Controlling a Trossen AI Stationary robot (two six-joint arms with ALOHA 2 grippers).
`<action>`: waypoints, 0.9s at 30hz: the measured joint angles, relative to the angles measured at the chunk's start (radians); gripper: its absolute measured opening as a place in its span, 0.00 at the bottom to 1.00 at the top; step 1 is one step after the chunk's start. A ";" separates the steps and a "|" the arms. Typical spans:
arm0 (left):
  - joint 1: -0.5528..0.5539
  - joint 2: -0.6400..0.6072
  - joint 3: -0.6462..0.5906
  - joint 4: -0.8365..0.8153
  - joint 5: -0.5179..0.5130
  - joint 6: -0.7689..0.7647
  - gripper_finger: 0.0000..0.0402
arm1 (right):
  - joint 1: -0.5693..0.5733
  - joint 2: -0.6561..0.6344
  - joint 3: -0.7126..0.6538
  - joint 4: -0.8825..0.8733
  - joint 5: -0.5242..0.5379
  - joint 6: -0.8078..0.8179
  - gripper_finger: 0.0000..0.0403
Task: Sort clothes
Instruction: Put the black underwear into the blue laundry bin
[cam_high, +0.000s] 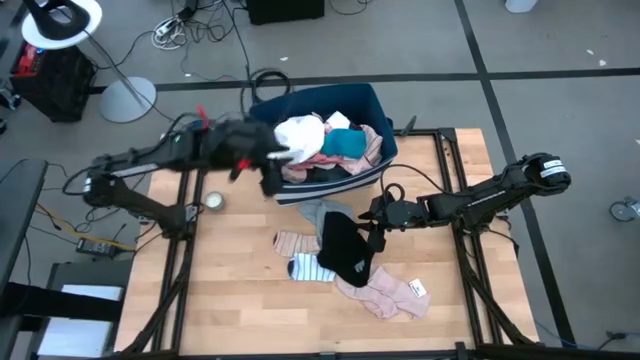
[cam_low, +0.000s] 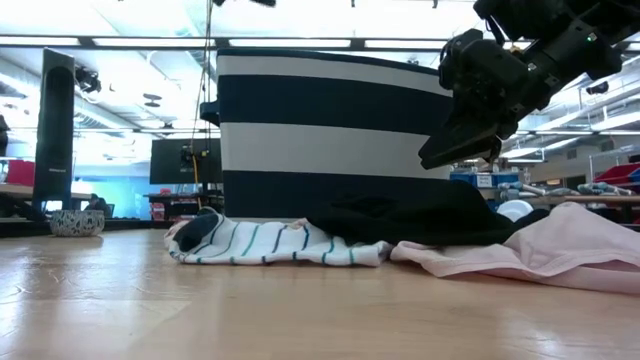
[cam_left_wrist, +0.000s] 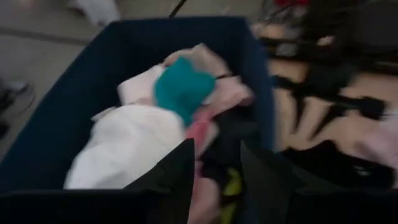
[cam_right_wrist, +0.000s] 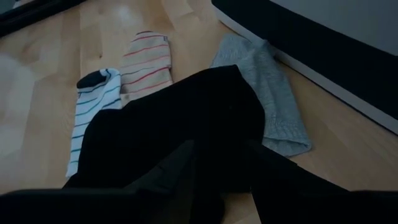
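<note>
Left tool (cam_high: 268, 180) open over the navy bin (cam_high: 385, 112), above white garment (cam_high: 300, 133) and teal garment (cam_high: 345, 143) heaped inside. Right tool (cam_high: 374, 232) open, low over black garment (cam_high: 345, 250) on the desk (cam_high: 230, 290), apparently empty. Risks: snagging grey sock (cam_right_wrist: 267, 93) or striped sock (cam_right_wrist: 93, 112) alongside; dragging the bin if the left pinches its rim.

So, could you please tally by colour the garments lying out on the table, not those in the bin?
Black garment: 1
Grey garment: 1
White sock with teal stripes: 1
Beige sock with red stripes: 1
Pink garment: 1
Total: 5 on the table
</note>
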 joint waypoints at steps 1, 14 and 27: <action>-0.033 -0.032 -0.045 0.045 -0.014 -0.014 0.34 | 0.000 0.000 0.000 0.000 0.000 -0.004 0.34; -0.338 -0.272 -0.586 0.444 -0.148 -0.170 0.34 | 0.043 0.119 0.001 0.092 -0.018 -0.132 0.34; -0.396 -0.283 -0.996 0.984 -0.151 -0.248 0.30 | 0.012 0.435 0.088 0.257 -0.008 -0.271 0.28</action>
